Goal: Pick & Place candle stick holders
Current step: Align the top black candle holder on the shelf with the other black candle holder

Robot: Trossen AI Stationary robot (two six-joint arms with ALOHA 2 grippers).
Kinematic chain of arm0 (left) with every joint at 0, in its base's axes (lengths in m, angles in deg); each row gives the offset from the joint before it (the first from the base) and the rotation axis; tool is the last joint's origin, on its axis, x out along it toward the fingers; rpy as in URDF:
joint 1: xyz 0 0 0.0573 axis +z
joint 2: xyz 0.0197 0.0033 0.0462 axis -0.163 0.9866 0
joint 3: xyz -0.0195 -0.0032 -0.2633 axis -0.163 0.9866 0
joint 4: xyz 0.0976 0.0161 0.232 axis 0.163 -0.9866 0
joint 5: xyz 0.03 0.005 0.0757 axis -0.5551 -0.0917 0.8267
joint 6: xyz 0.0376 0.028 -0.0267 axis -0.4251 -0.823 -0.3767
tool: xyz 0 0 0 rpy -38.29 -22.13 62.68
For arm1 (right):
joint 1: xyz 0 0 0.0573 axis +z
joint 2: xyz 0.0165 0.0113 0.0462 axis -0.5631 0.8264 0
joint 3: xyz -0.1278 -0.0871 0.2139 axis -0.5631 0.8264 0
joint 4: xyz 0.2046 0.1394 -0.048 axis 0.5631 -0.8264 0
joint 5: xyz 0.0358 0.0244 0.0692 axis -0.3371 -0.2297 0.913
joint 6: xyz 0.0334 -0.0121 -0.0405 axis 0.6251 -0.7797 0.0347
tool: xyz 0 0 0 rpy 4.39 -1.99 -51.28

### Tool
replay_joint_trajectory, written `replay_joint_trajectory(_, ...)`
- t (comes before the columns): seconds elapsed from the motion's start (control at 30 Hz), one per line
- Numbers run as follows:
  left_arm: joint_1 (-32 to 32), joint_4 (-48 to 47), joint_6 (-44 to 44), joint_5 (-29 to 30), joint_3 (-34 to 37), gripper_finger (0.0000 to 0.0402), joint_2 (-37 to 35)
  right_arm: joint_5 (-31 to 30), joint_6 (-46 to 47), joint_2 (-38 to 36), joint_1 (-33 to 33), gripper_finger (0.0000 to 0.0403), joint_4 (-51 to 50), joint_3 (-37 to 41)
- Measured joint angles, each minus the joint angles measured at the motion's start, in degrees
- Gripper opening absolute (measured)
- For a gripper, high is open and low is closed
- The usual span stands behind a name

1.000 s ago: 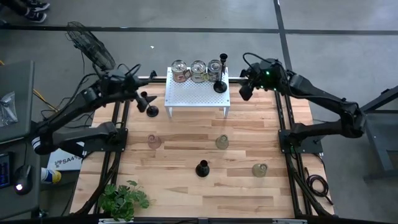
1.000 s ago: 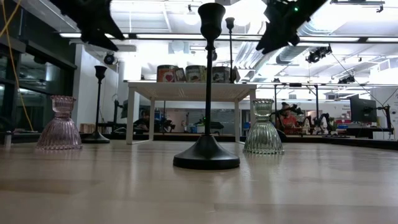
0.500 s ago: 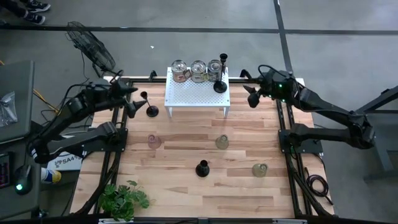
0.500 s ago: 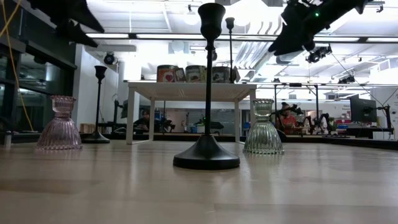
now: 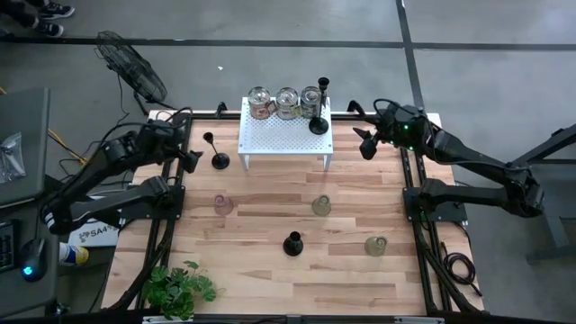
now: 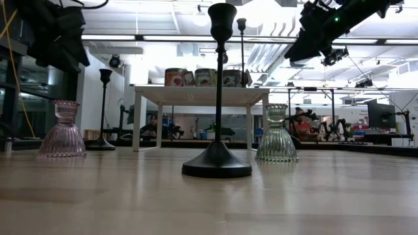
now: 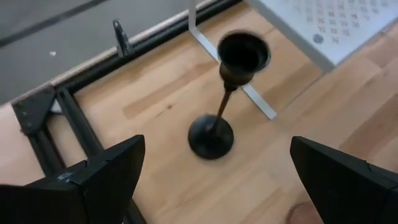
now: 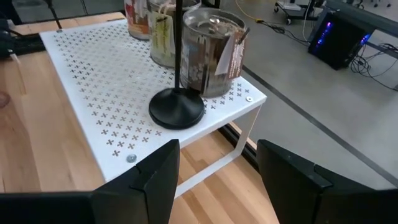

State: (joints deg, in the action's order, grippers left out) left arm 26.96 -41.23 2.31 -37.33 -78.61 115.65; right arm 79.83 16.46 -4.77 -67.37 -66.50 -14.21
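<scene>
Nearest on the surface (image 5: pixel 270 270), a black stemmed holder (image 5: pixel 292 243) is seen, w/ greenish glass (image 5: pixel 375 245) and pink glass (image 5: pixel 222 204) holders beyond. Farther back, left claw (image 7: pixel 214 180) is held released above a slim black stick (image 5: pixel 218 155). Right claw (image 8: pixel 217 180) is held part-spread, empty, beside the white perforated stand (image 5: pixel 284 133), where a black stick (image 5: pixel 319 112) is stood.

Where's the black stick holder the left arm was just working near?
In the high view the slim black candle stick holder stands upright on the table's far left, just left of the white perforated stand, with the open left gripper beside it, not touching.
</scene>
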Motion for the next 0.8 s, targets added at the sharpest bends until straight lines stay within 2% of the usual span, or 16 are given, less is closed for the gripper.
replay_joint_trajectory(0.2,0.0,2.2,2.5,0.2,1.3,0.0395,4.3,1.4,-0.2,0.0,0.0,0.0206,0.9,0.0)
replay_joint_trajectory(0.47,0.0,11.2,7.4,0.3,5.8,0.0395,11.0,1.1,-1.6,0.0,0.0,0.0206,0.9,0.0)
replay_joint_trajectory(0.6,0.0,13.5,8.5,2.3,8.2,0.0395,11.5,1.1,-1.7,0.0,0.0,0.0206,0.8,0.0)
replay_joint_trajectory(0.8,0.0,16.7,8.6,2.2,10.6,0.0395,11.5,1.0,-2.5,0.0,0.0,0.0206,0.8,0.0)
